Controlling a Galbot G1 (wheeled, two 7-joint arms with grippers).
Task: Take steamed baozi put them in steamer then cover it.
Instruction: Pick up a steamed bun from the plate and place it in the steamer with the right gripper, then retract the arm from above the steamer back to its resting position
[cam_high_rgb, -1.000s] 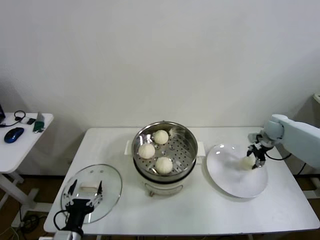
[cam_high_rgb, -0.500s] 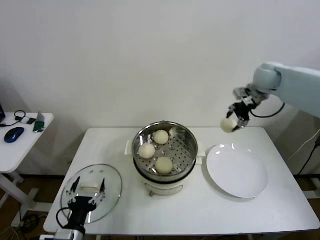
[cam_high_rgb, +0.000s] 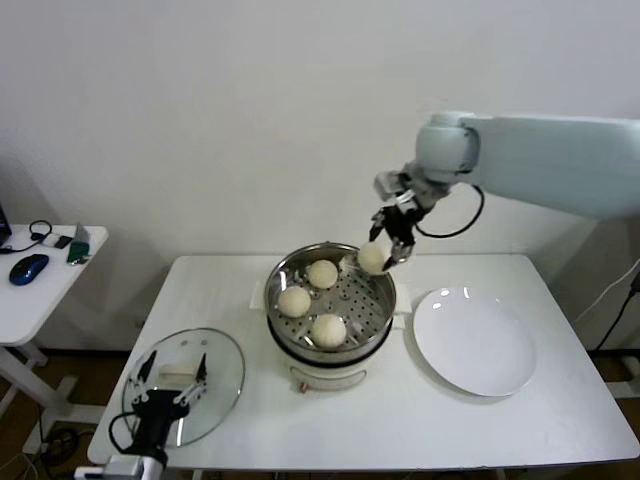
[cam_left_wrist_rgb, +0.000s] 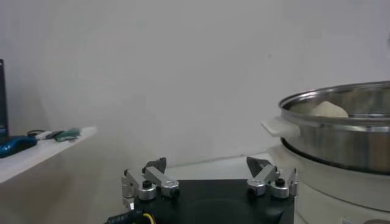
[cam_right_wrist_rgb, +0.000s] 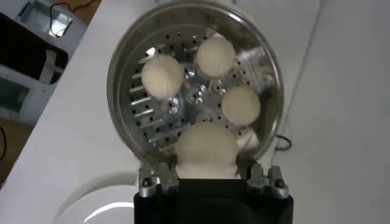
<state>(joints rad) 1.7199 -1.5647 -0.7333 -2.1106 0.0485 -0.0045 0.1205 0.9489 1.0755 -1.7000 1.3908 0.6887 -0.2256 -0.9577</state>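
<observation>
- Check the left claw (cam_high_rgb: 170, 398) first: it waits at the near table edge with its fingers spread wide, holding nothing. The glass lid (cam_high_rgb: 184, 385) lies flat on the table directly under it, and the steamer (cam_high_rgb: 330, 300) stands beyond it, off to one side.
- Note the progress: three buns (cam_high_rgb: 328, 329) already sit in the steamer, the plate (cam_high_rgb: 474, 342) is bare, and the lid is not yet on.
- Check the right claw (cam_high_rgb: 390, 235): it pinches the fourth bun (cam_high_rgb: 372, 258) between its fingers, above the far rim of the steamer.
- Expect open basket floor just below that claw; the three seated buns lie beneath and a little nearer you.
- Judge what remains: release this bun, then fit the lid.
</observation>
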